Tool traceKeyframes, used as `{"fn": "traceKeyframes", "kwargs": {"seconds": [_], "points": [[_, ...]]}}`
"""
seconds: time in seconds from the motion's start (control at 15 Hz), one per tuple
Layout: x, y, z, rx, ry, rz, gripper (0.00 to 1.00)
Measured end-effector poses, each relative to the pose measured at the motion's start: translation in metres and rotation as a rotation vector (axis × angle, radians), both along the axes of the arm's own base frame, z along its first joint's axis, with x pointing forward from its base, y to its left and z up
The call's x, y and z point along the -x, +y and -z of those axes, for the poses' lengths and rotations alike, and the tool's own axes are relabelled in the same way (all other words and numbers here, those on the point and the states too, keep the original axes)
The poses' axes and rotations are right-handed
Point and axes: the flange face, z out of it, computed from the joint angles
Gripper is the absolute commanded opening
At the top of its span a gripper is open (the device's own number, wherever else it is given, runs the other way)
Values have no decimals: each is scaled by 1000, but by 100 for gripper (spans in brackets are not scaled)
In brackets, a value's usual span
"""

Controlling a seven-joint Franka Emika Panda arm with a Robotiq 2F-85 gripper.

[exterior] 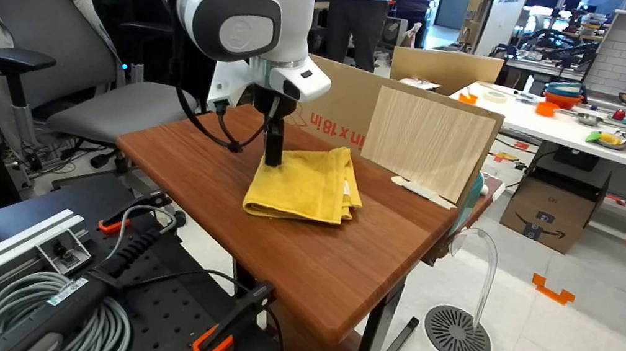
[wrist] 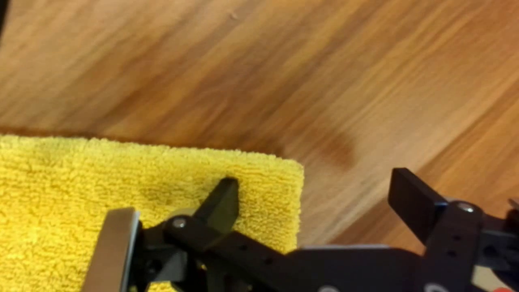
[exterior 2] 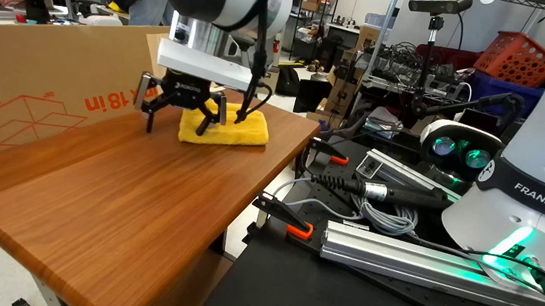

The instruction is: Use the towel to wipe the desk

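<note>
A folded yellow towel point(exterior: 311, 188) lies on the brown wooden desk point(exterior: 328, 278). It also shows in an exterior view point(exterior 2: 246, 130) and at the lower left of the wrist view point(wrist: 65, 182). My gripper point(exterior 2: 175, 130) points down at the towel's edge. It is wide open and empty. In the wrist view the gripper point(wrist: 315, 175) has its left finger over the towel near a corner and its right finger over bare wood beyond the towel's edge. Whether the left fingertip touches the towel is hard to tell. In an exterior view the gripper point(exterior: 273, 160) partly covers the towel.
A cardboard sheet point(exterior: 338, 98) with a pale wood-patterned panel point(exterior: 428, 140) stands along the desk's edge. A black cart point(exterior 2: 263, 280) with orange-tipped clamps point(exterior 2: 300, 231), cables and the robot base borders the desk. A grey office chair point(exterior: 110, 106) stands nearby.
</note>
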Motion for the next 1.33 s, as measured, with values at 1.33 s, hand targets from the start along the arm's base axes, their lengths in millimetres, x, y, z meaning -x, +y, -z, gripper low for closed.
{"fn": "traceKeyframes", "kwargs": {"seconds": [1.33], "points": [[-50,-63,-37,-166,-299,290,100]]}}
